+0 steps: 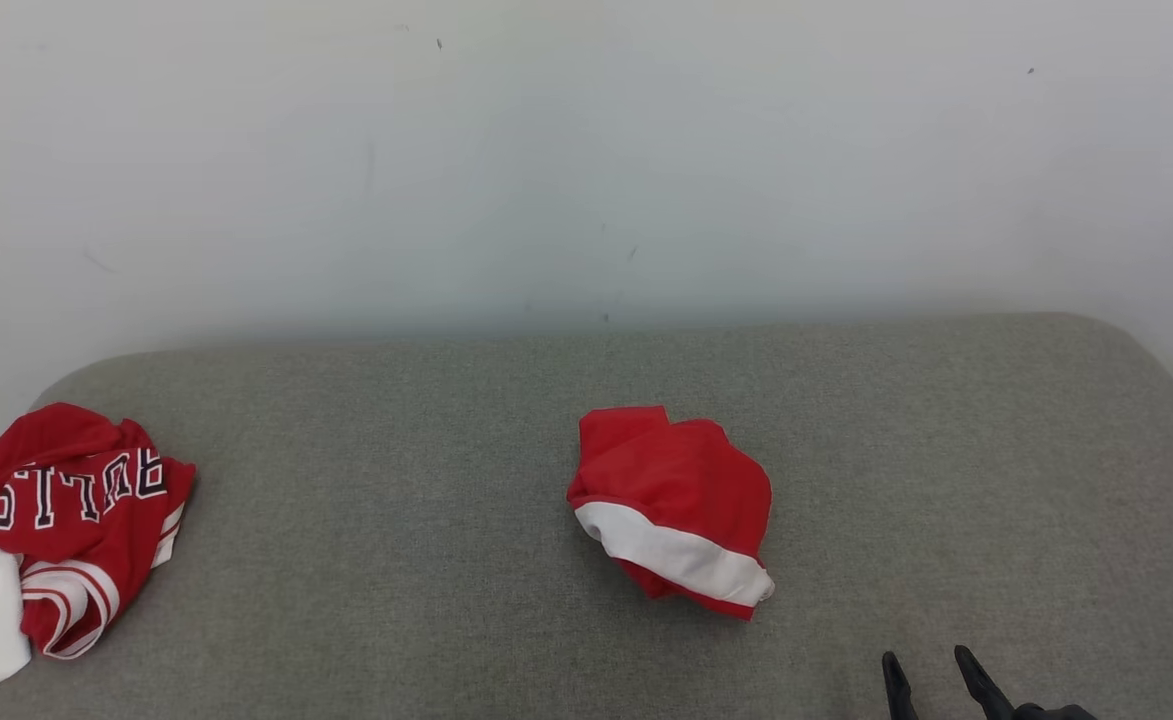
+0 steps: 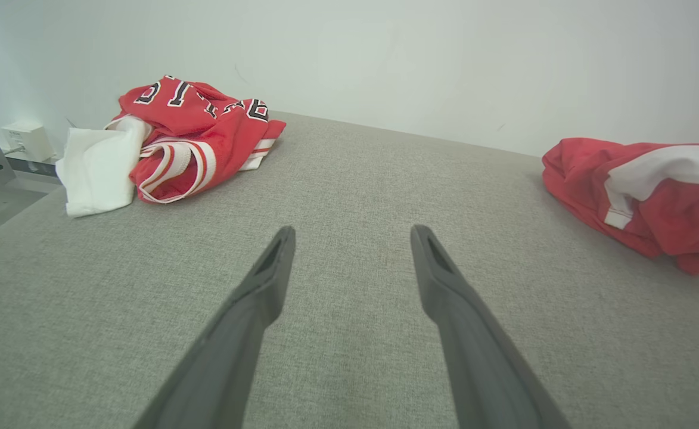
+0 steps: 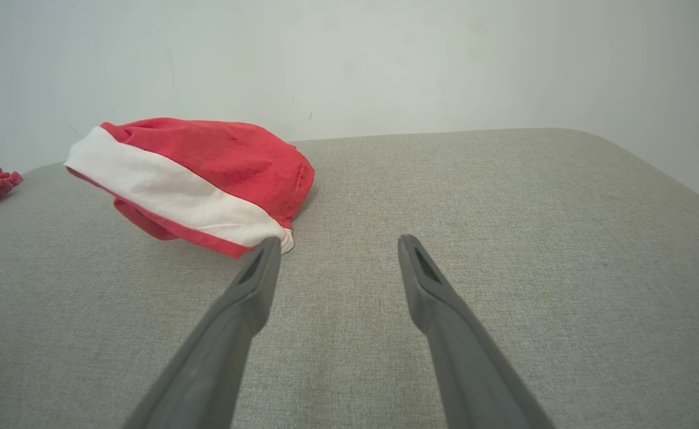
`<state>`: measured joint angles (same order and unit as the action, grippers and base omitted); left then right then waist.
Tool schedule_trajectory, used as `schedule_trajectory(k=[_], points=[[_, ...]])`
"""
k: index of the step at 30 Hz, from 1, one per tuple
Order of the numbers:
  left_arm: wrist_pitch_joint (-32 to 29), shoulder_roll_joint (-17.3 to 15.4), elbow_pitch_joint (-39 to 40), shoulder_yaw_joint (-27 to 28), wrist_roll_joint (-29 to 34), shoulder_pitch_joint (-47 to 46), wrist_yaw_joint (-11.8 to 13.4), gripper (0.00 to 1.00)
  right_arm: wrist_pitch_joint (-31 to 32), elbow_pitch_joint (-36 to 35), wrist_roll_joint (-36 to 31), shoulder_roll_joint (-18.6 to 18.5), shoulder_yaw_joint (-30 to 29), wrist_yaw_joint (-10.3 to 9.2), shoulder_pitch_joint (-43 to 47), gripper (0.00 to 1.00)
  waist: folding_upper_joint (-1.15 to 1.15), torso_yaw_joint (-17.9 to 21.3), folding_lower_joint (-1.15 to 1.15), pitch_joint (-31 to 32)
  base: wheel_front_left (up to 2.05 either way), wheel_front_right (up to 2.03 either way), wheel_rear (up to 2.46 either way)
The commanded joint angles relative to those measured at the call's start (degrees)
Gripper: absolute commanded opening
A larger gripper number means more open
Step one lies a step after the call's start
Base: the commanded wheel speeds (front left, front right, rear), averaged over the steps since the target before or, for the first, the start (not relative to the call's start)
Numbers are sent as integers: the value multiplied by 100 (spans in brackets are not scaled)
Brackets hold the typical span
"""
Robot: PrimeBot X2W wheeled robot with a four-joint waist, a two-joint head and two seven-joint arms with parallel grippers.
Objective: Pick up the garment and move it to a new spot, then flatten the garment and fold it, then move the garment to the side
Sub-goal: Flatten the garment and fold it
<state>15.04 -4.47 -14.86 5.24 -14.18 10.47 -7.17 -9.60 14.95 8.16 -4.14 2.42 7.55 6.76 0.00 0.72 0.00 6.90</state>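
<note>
At the left edge of the head view, a crumpled red jersey (image 1: 66, 500) carries black, white-edged block letters that read "BULLS" upside down. In the left wrist view's upper left, folds break the lettering and it cannot be read.

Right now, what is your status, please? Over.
Jaws open on left gripper, right gripper. Crumpled red garment untouched. Far left, jersey pile, not blocking.

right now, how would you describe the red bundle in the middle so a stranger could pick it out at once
Start at the grey padded surface below the white wall. Near its middle lies a crumpled red garment. Unlike the red jersey at the left edge, it shows no lettering, just one broad white band along its near side.
</note>
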Motion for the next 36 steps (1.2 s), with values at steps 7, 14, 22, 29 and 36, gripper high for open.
schedule_trajectory(k=[7,14,22,29,36], points=[[21,31,-36,-35,7,-16,-31,100,-17,19,71,-24,19,-12,-54,100,0,33,0,-17,0,0,0],[21,41,-54,-74,0,-21,-35,100,-22,20,95,-49,55,-12,-60,100,0,66,0,-33,0,0,0],[21,65,-60,-138,-68,-71,-29,100,1,5,103,-61,104,-12,-87,100,0,147,0,-59,0,0,0],[20,7,-322,-427,-333,-608,-29,100,53,-36,126,-118,230,-12,-161,100,0,424,0,-129,0,0,0],[-675,-122,-1060,-660,-986,-1804,-29,100,111,-81,161,-169,347,-12,-249,100,0,913,0,-327,0,0,0]])
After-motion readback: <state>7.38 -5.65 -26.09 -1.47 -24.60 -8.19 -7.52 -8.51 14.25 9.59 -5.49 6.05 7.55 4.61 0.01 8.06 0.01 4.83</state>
